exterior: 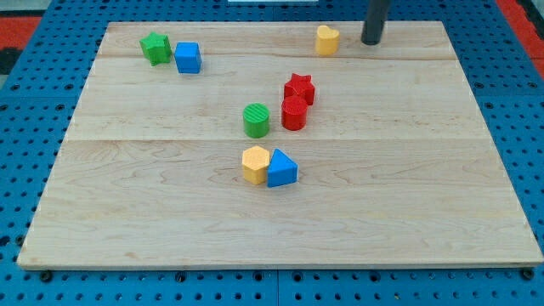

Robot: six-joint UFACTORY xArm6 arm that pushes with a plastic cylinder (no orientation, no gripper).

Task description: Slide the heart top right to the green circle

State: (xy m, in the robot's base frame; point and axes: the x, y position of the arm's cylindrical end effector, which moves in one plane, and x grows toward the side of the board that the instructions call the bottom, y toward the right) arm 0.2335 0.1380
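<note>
A yellow heart block (327, 40) lies near the view's top, right of centre. A green circle block (256, 120) stands near the board's middle. My tip (371, 41) is on the board just to the right of the yellow heart, with a small gap between them. The rod rises out of the view's top edge.
A red star (299, 87) and a red cylinder (294, 112) sit just right of the green circle. A yellow hexagon (255, 164) and a blue triangle (281, 168) lie below it. A green star (155, 48) and a blue cube (188, 57) are at top left.
</note>
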